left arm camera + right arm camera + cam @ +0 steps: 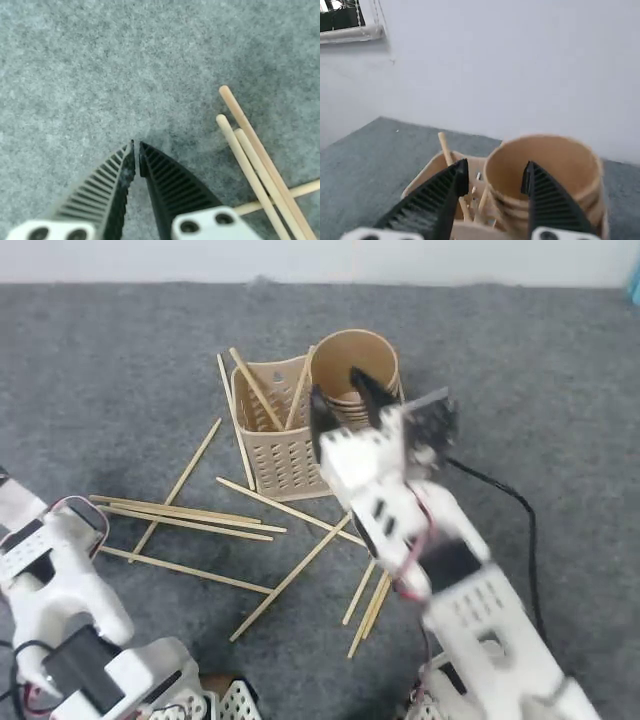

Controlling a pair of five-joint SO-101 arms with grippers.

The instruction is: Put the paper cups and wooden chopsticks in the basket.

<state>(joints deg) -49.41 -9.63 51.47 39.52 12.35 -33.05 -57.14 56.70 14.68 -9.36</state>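
The paper cups point(352, 352) are a nested stack at one end of the basket point(275, 455). I cannot tell if they stand inside it or only press against its side. A few chopsticks point(258, 390) stand in the basket already, but many loose chopsticks point(190, 512) lie flat on the grey desk point(120, 360) in front of it, some crossing each other. So I judge that the cups are nearly finished and the sticks are the work that remains.

The right tool point(338, 385) hangs above the cup rim with jaws part open and nothing between them. One finger is over the cup mouth, the other toward the basket. To leave, it should rise straight up, because a sideways pull may tip the stack.

The left tool point(136, 146) is narrow, almost shut and empty, low over bare desk just beside three stick ends point(250, 145). It must open first.

There is open room beyond the basket and at both sides. In front, the sticks are crowded, and one reaches the basket foot.
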